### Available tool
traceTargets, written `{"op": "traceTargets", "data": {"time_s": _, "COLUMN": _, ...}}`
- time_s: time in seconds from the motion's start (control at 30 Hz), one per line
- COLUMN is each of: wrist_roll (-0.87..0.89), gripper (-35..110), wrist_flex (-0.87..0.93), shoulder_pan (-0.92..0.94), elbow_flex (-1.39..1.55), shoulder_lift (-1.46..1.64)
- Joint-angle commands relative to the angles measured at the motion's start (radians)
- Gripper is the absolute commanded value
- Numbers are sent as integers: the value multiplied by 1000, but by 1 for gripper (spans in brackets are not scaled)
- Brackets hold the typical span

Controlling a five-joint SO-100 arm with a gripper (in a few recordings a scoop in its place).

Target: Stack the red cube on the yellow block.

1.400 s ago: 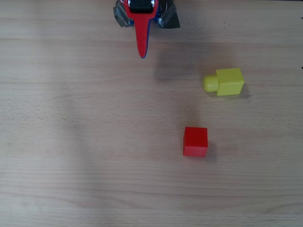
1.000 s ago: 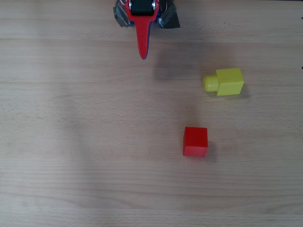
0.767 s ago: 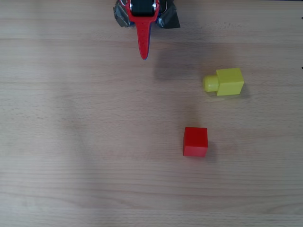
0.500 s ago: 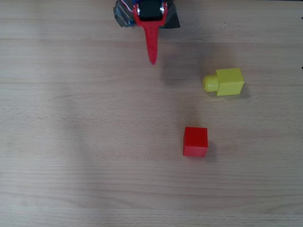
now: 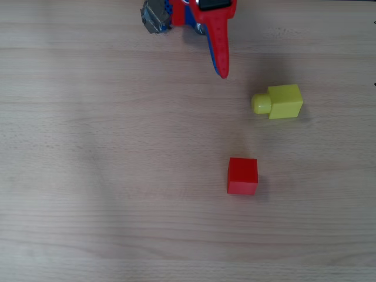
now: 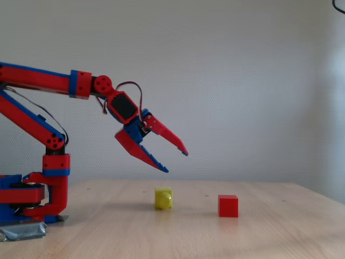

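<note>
hovering open hand [image 6: 175,161], cubes [image 5: 242,175] apart

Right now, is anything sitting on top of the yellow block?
No. The yellow block has nothing on it; its top is bare. The red cube sits apart on the table. The open hand hangs in the air, holding nothing.
</note>
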Motion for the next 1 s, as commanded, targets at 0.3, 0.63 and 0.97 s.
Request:
{"op": "traceTargets", "data": {"time_s": 0.3, "wrist_roll": 84, "gripper": 36, "wrist_flex": -15, "shoulder_pan": -98, "elbow_flex": -316, "shoulder_lift": -379}}
{"op": "traceTargets", "data": {"time_s": 0.63, "wrist_roll": 92, "gripper": 42, "wrist_flex": 229, "shoulder_pan": -101, "elbow_flex": -589, "shoulder_lift": -597}}
{"op": "traceTargets", "data": {"time_s": 0.97, "wrist_roll": 57, "gripper": 41, "wrist_flex": 431, "shoulder_pan": -91, "elbow_flex": -894, "shoulder_lift": -861}}
